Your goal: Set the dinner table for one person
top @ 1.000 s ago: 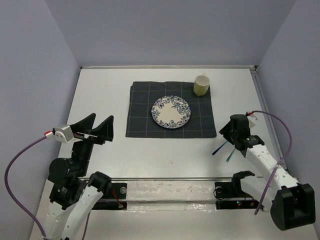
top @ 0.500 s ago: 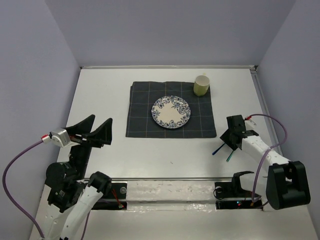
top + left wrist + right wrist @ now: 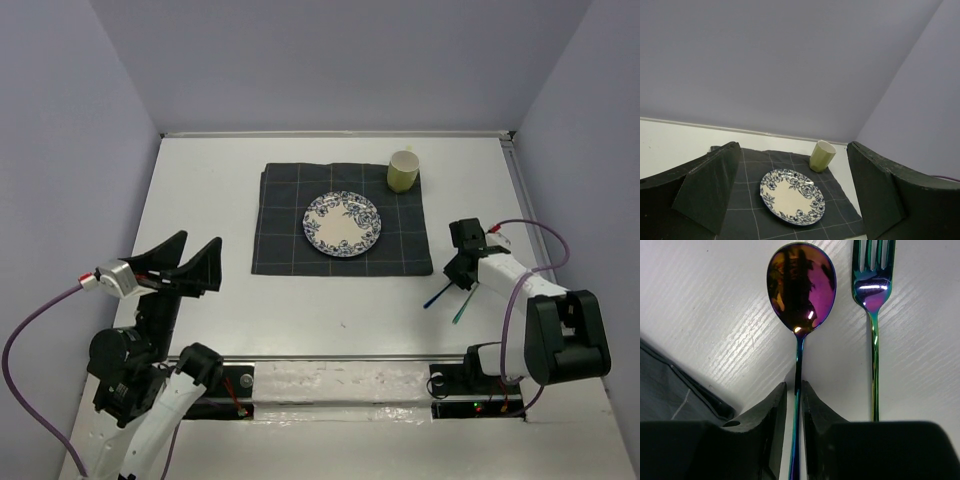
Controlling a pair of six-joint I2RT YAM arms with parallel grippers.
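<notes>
The white dinner table (image 3: pixel 200 190) carries a dark grid-lined cloth (image 3: pixel 290 235) with a blue-flowered plate (image 3: pixel 342 223) and a green cup (image 3: pixel 402 171) on it. An iridescent spoon (image 3: pixel 436 297) and fork (image 3: pixel 461 308) lie side by side on the bare table right of the cloth. My right gripper (image 3: pixel 460 272) is down on the table, its jaws closed narrowly around the spoon's handle (image 3: pixel 799 365). The fork (image 3: pixel 872 295) lies just right of the fingers, untouched. My left gripper (image 3: pixel 190 262) is wide open, empty and raised at the near left, facing the plate (image 3: pixel 791 195) and cup (image 3: pixel 821 155).
Lilac walls stand close on three sides. The cloth's corner (image 3: pixel 670 395) lies just left of my right gripper (image 3: pixel 794 387). A metal rail (image 3: pixel 340 358) and the arm bases run along the near edge. Purple cables loop beside both arms.
My right gripper has moved down onto the spoon's handle, with its arm folding back. My left gripper has drifted slightly left and nearer, still open.
</notes>
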